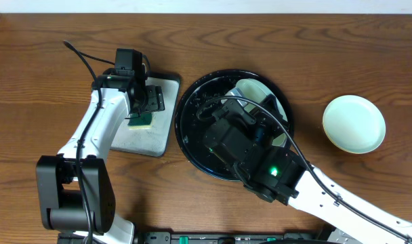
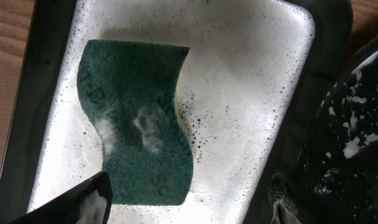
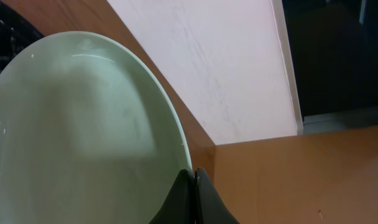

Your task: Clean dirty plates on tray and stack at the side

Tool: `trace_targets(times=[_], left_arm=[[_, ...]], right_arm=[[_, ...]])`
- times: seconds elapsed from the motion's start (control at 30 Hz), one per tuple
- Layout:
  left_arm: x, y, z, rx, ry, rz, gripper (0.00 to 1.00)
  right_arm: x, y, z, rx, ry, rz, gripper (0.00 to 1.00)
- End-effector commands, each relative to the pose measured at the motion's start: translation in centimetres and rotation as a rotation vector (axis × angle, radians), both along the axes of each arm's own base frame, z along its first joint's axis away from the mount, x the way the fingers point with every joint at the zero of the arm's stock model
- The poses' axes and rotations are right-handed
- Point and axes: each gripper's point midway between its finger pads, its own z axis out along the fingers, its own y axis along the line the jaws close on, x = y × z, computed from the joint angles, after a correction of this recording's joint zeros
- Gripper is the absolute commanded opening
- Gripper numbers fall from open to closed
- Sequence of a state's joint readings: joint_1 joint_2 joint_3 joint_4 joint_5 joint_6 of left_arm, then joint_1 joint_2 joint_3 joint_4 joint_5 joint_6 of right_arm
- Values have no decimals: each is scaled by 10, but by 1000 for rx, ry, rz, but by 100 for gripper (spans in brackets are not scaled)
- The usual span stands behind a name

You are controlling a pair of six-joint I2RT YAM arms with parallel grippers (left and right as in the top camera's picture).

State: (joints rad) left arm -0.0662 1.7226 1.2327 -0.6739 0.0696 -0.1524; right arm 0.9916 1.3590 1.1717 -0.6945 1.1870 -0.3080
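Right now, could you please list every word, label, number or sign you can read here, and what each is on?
No readable text anywhere. The sponge, the foamy grey tray, the black tray, the held plate and the plate at far right show no print or labels.

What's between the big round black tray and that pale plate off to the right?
Nothing but bare wooden table, as the overhead view shows; the black tray and the pale plate sit apart.

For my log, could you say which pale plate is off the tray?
The plate alone on the table; the other plate is over the tray, in the right gripper.
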Motion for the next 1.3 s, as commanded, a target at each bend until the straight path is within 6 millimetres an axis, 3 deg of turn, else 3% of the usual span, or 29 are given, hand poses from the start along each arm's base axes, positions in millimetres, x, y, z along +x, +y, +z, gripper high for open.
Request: trace_targets(times=[0.0,0.37,0.5,0.6,0.7,0.87,1.0,1.27], left_arm=[[-2,2,-1,2,7,-6,82],[-2,2,-1,2,7,-6,82],[-2,2,-1,2,7,-6,82],[-2,2,-1,2,6,-6,82],[-2,2,-1,2,7,-6,82],[-2,2,-1,2,7,-6,82],[-2,1,-1,2,7,-6,82],[-2,2,-1,2,7,-6,82]], right_arm=[[-1,-3,15,6,-42,-19,1],[0,-3,15,47,-56,-31,1],[2,11,-8,167,41,27,1],[9,-16,8,169,-77,-109,1],[10,5,-10,187,46,5,1],[11,-13,7,123,-58,-89,1],[3,7,-7,125,16,-1,1],[6,6,-13,146,26,-16,1]])
